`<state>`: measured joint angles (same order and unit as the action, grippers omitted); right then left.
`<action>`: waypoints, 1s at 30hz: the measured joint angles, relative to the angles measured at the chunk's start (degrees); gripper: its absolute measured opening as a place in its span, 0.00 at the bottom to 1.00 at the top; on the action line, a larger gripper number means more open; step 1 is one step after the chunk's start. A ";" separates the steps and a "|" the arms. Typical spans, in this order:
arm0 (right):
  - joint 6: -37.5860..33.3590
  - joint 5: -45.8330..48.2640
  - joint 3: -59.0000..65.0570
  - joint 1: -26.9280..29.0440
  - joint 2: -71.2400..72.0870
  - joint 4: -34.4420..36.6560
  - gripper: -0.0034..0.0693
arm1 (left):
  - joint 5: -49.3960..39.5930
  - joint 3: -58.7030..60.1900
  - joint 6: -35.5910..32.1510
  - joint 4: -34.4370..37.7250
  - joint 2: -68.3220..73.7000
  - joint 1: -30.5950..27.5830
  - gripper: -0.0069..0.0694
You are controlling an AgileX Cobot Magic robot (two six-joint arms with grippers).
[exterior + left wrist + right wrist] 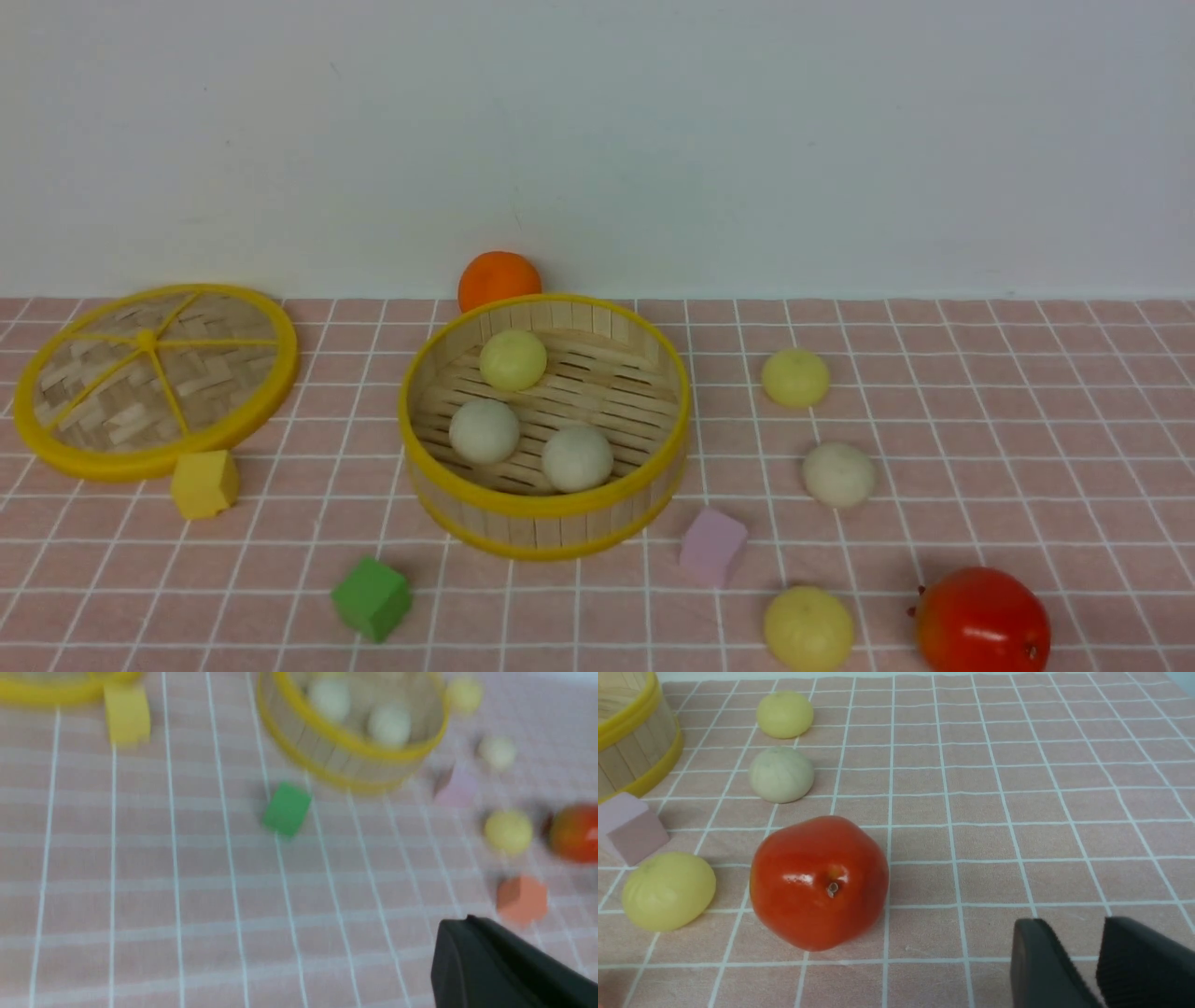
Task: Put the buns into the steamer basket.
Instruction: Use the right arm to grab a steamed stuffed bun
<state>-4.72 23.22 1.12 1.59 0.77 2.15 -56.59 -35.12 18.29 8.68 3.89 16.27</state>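
The steamer basket (546, 523) stands mid-table and holds three buns: a pale yellow one (513, 359) and two off-white ones (484, 430) (577, 457). To its right on the cloth lie a yellow bun (794, 377), an off-white bun (838, 474) and a nearer yellow bun (808, 628). Neither gripper shows in the front view. In the blurred left wrist view my left gripper (462, 924) is shut and empty, well back from the basket (355, 760). My right gripper (1073, 933) is open and empty, beside the red fruit and apart from the buns (781, 774) (668, 891).
A flat woven lid (154, 378) lies at the far left. An orange fruit (499, 277) sits behind the basket and a red fruit (980, 621) at the front right. Yellow (203, 483), green (372, 597) and pink (712, 546) cubes and a salmon block (522, 899) lie around.
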 joint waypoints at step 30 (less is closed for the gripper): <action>0.00 0.06 0.00 0.00 0.00 0.00 0.38 | 28.63 23.06 0.88 -9.38 -4.60 -8.32 0.11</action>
<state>-4.72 23.28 1.12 1.59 0.77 2.15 -27.96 -12.06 19.17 -0.70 -0.71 7.95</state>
